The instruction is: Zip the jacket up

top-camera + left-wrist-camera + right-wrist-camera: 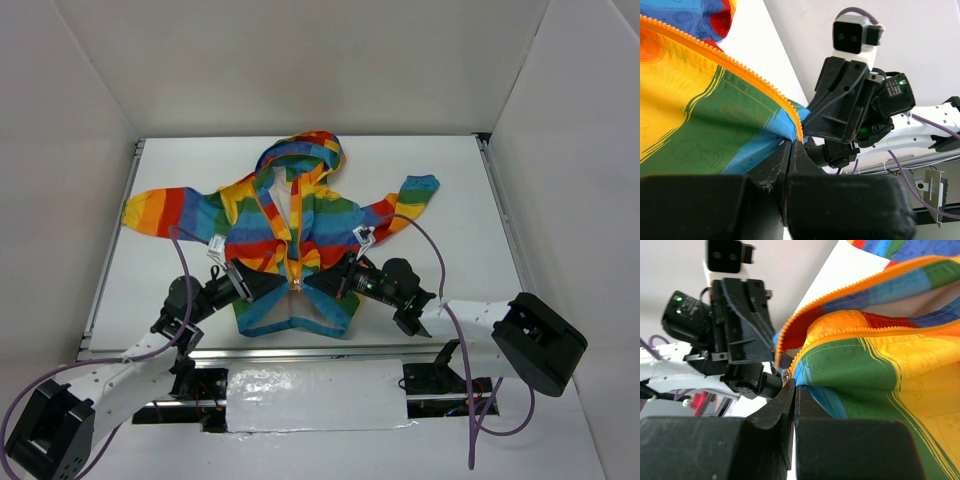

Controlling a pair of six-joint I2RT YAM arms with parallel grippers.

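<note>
Lying front-up with sleeves spread, the small rainbow-striped hooded fabric jacket (262, 232) rests on the white tabletop (450, 270); the left end effector (276, 286) and right end effector (320, 283) each clamp its bottom hem, flanking the orange zipper (296, 255).

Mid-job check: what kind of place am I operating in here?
Probably a lab test cell rather than a home. Plain white panels wall in a white table, the jacket lies spread flat on it, and purple cables trail over it.
</note>
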